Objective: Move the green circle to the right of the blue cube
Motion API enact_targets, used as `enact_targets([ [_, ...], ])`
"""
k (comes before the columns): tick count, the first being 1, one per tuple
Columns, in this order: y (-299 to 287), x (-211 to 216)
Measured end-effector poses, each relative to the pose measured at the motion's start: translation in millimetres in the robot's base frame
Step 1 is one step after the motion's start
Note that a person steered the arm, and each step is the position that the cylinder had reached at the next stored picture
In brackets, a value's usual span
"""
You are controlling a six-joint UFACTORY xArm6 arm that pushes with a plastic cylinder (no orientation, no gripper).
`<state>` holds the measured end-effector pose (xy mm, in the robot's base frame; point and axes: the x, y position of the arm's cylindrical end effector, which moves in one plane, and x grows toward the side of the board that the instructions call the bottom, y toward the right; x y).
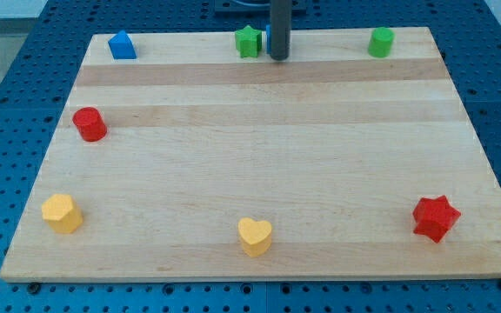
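Observation:
The green circle (380, 42) is a green cylinder at the view's top right of the wooden board (259, 156). The blue cube (268, 37) is mostly hidden behind my dark rod at the top centre; only a thin blue sliver shows at the rod's left. My tip (278, 56) rests on the board just in front of the blue cube, right of the green star (248, 41). The green circle lies well to the right of my tip, apart from it.
A blue house-shaped block (122, 45) sits at the top left. A red cylinder (89, 124) is at the left edge. A yellow block (63, 213), a yellow heart (255, 236) and a red star (435, 218) lie along the bottom.

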<state>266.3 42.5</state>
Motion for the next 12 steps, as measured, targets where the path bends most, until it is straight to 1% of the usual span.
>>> enact_targets([
  [1,52.9,33.6],
  [2,133.4,33.8],
  [3,187.3,3.0],
  [4,186.8,-33.6],
  [5,144.5,-45.7],
  [6,116.6,-49.1],
  [7,117.1,-51.2],
  [9,55.0,-54.8],
  [10,50.9,-54.9],
  [11,101.0,-49.2],
  [12,106.0,-19.4],
])
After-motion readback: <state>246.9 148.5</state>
